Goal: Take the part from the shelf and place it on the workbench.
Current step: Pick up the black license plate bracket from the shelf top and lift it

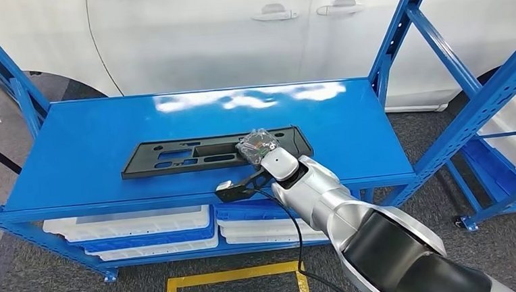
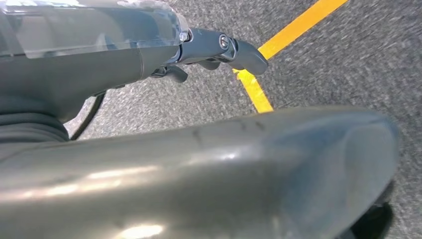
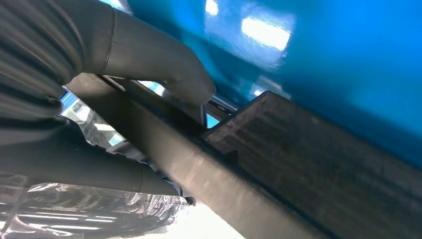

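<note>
Black flat plastic panel part [image 1: 202, 155] lies on the blue metal shelf [image 1: 106, 148]; my right hand [image 1: 261, 147] clamps its near edge, lift and workbench placement both remain

White car [image 1: 235, 32] is standing at 12 o'clock; white trays [image 1: 132, 228] are sitting at 7 o'clock; yellow floor tape [image 1: 229, 278] is running at 6 o'clock.

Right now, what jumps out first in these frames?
The long black part lies flat on the blue shelf top, with the right hand on its right end, thumb pressed over its edge. Behind stands a white car; the left hand hangs over yellow floor tape.
</note>
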